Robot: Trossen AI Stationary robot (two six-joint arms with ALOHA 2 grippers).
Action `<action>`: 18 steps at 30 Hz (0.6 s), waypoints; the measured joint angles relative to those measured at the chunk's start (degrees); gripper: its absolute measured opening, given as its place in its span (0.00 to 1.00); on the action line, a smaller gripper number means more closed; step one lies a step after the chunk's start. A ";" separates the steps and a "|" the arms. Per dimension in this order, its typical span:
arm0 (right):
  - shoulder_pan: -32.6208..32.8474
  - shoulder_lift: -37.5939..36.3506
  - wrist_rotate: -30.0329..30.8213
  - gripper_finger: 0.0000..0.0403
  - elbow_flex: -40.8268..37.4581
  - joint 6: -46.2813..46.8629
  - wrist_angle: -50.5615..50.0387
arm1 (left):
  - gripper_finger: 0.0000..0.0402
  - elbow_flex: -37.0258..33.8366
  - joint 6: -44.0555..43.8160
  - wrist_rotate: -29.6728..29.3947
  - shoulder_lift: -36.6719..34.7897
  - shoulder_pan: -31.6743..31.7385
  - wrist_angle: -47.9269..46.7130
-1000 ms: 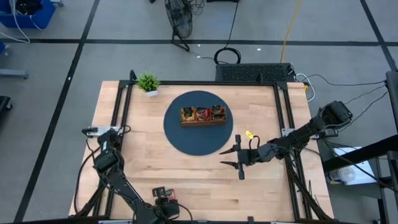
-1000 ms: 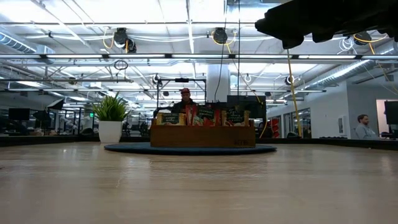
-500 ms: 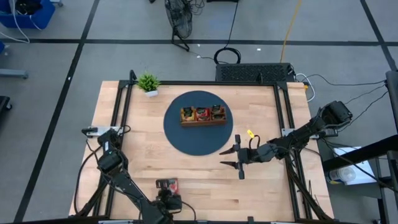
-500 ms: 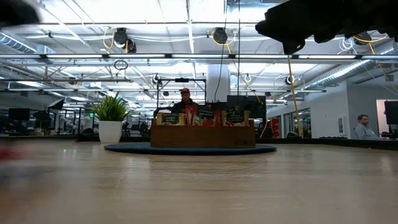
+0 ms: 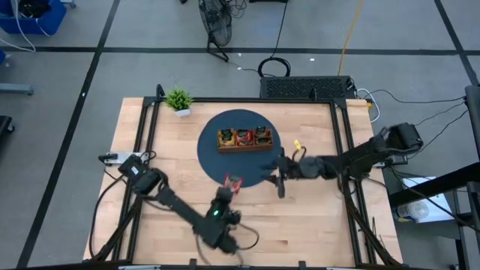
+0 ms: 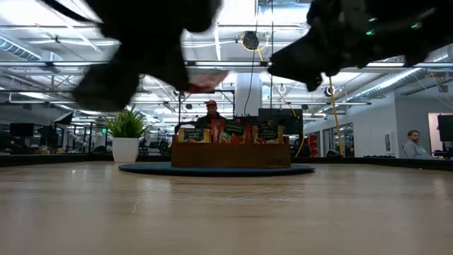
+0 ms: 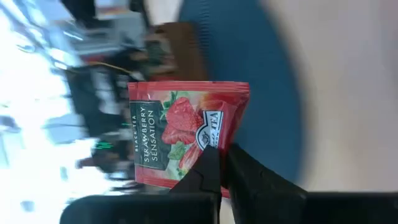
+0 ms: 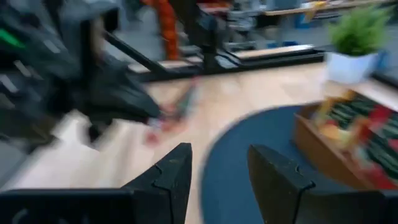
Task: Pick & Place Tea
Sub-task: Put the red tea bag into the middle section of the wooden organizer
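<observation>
My left gripper point(image 5: 229, 189) is shut on a red tea sachet point(image 7: 186, 134) with a strawberry label, above the near edge of the round dark blue mat point(image 5: 214, 161). In the low view the sachet point(image 6: 207, 79) shows as a red blur under the dark arm. The brown wooden tray point(image 5: 245, 139) stands on the mat, with more sachets upright in its compartments. My right gripper point(image 5: 279, 178) hovers open at the mat's right edge with nothing between its fingers point(image 8: 177, 177). My left gripper pinches the sachet between its two fingertips point(image 7: 214, 171), at one corner point(image 7: 202, 158). The rest of the sachet sticks out flat beyond the fingers. It is lifted clear of the table and the mat.
A small potted plant point(image 5: 178, 100) stands at the table's far left corner. Bare wood lies on the near half of the table point(image 5: 300, 232). People show in the room behind the table in the low view.
My left gripper has swung from the table's near edge up and toward the far side, to the mat's near rim, rolling as it went. The red sachet has gone with it and is now lifted clear. My right gripper has shifted toward the far edge, along the mat's right rim.
</observation>
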 joint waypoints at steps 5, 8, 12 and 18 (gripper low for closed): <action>-10.62 1.86 -20.43 0.35 0.01 5.58 3.93 | 0.02 0.01 12.51 -9.26 -0.02 6.03 -0.08; -14.66 3.07 -25.12 0.35 0.01 6.30 4.78 | 0.02 0.02 15.16 -12.33 -0.02 9.31 -0.06; -17.69 4.52 -29.40 0.35 0.01 6.36 7.13 | 0.02 0.02 17.34 -15.11 -0.02 12.83 0.06; -20.36 4.56 -34.23 0.35 0.03 5.51 9.32 | 0.02 0.02 19.79 -15.43 -0.12 15.29 1.23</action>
